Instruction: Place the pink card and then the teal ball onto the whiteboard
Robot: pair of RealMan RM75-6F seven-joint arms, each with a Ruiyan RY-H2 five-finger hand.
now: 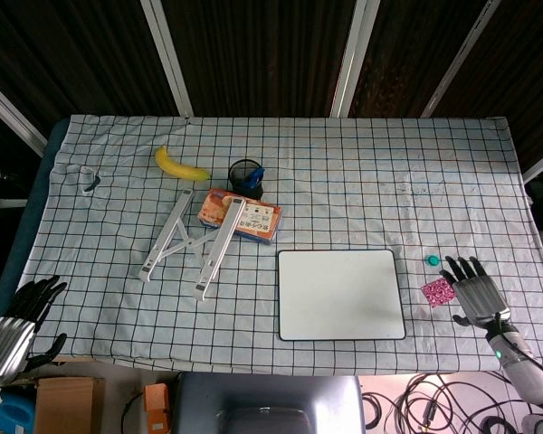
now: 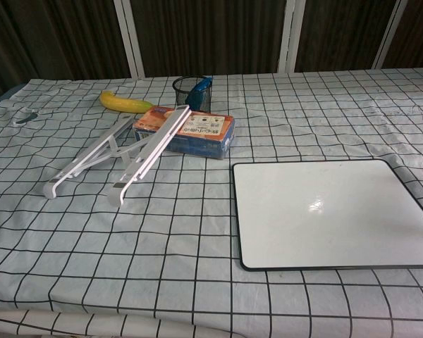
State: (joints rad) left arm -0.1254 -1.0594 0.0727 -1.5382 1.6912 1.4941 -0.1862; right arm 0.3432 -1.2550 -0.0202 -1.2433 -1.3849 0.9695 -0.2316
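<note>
The whiteboard (image 1: 341, 294) lies flat on the checked cloth right of centre, also in the chest view (image 2: 331, 211), with nothing on it. To its right lies the small pink card (image 1: 437, 291), and just above that the tiny teal ball (image 1: 429, 260). My right hand (image 1: 471, 282) hovers beside the card on its right, fingers spread and holding nothing. My left hand (image 1: 14, 321) is off the table's front left corner, fingers apart and holding nothing. Neither hand, the card nor the ball shows in the chest view.
A white folding stand (image 1: 188, 237) leans by an orange box (image 1: 240, 215). Behind them are a black mesh cup (image 1: 246, 177) and a banana (image 1: 180, 164). A small dark object (image 1: 90, 180) lies at the far left. Cardboard boxes (image 1: 68, 405) sit below the front edge.
</note>
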